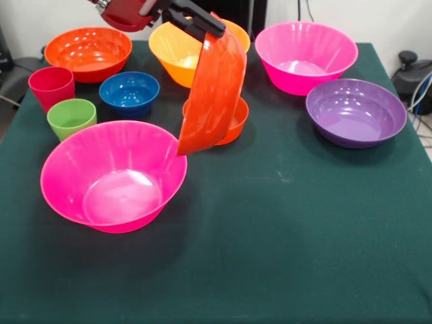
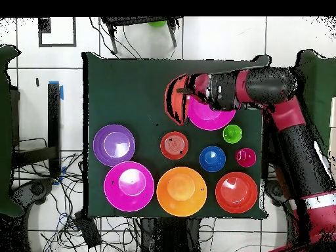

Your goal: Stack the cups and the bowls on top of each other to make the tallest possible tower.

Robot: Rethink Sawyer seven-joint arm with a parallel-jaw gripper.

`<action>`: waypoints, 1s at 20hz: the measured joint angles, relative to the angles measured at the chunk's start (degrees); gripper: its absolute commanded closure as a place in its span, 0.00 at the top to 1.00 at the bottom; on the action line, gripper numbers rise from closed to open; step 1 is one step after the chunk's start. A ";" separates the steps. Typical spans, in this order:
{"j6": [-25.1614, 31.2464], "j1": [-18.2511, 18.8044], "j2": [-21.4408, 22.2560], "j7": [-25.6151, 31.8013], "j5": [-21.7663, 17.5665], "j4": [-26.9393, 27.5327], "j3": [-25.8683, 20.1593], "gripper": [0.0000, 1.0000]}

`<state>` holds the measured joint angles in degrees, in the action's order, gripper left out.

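My gripper (image 1: 202, 28) is shut on the rim of a red-orange bowl (image 1: 212, 91), which hangs on edge above the right rim of the near large magenta bowl (image 1: 111, 177). In the overhead view the gripper (image 2: 190, 89) holds that bowl (image 2: 174, 100) beside the same magenta bowl (image 2: 213, 115). A red-pink cup (image 1: 52, 85) and a lime green cup (image 1: 71, 117) stand at the left. A small blue bowl (image 1: 129, 92) and a small orange-red bowl (image 1: 235, 125) sit in the middle. Nothing is stacked.
At the back stand a red-orange bowl (image 1: 89, 51), a large light orange bowl (image 1: 177, 52) and a second large magenta bowl (image 1: 305, 55). A purple bowl (image 1: 356, 112) sits at the right. The dark green table (image 1: 290, 236) shows bare cloth at the front.
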<state>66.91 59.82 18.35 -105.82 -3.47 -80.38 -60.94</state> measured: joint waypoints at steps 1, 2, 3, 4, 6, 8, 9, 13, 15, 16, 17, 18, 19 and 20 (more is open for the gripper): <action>0.00 -0.17 -0.03 0.00 0.00 0.19 0.00 0.00; 0.05 -0.30 -0.07 0.00 0.01 0.43 0.00 0.00; 0.11 -0.44 -0.11 0.00 0.01 0.66 0.01 0.00; 0.39 -0.74 -0.22 0.00 0.00 1.35 0.04 0.00; 1.53 -1.38 -0.59 0.00 0.01 3.05 0.18 0.00; 2.77 -1.91 -0.86 0.00 -0.01 4.47 0.30 0.00; 3.33 -2.13 -0.96 0.00 0.00 5.08 0.35 0.00; 6.92 -3.32 -1.41 0.00 0.00 8.63 0.43 0.00; 8.62 -3.87 -1.89 0.00 0.00 10.54 0.44 0.00; 9.12 -4.02 -2.14 0.00 -0.01 11.15 0.44 0.00; 9.67 -4.16 -2.45 0.00 0.00 11.86 0.43 0.00; 10.05 -4.22 -2.72 0.00 0.00 12.42 0.44 0.00; 10.42 -4.27 -2.99 0.00 0.00 12.97 0.44 0.00; 10.79 -4.33 -3.26 0.00 0.00 13.53 0.45 0.00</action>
<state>77.70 55.50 15.10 -105.82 -3.47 -66.85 -60.50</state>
